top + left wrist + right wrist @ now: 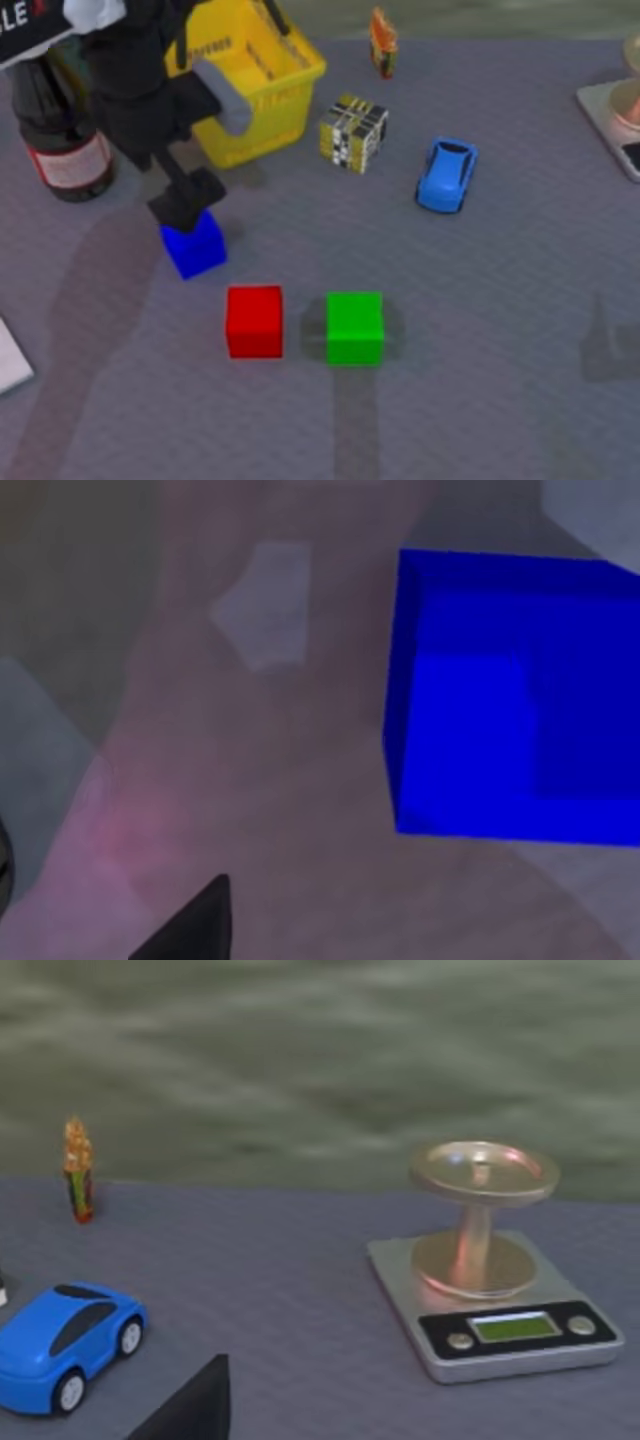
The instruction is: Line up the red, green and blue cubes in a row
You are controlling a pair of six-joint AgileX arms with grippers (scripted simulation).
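Observation:
The red cube (pixel 254 321) and the green cube (pixel 355 328) sit side by side with a small gap, near the table's front middle. The blue cube (pixel 195 248) rests on the table up and left of the red one, turned slightly. My left gripper (pixel 185 205) hangs directly over the blue cube's far edge, open, holding nothing. In the left wrist view the blue cube (pixel 510 700) lies off to one side of the single dark fingertip (pixel 200 925), not between the fingers. My right arm is outside the top view; one fingertip (pixel 200 1405) shows, with nothing held.
A yellow basket (pixel 255 75) stands behind the left arm and a dark bottle (pixel 60 130) at far left. A patterned puzzle cube (pixel 353 132), a blue toy car (pixel 446 175), a small orange packet (pixel 384 42) and a kitchen scale (pixel 490 1310) occupy the back and right.

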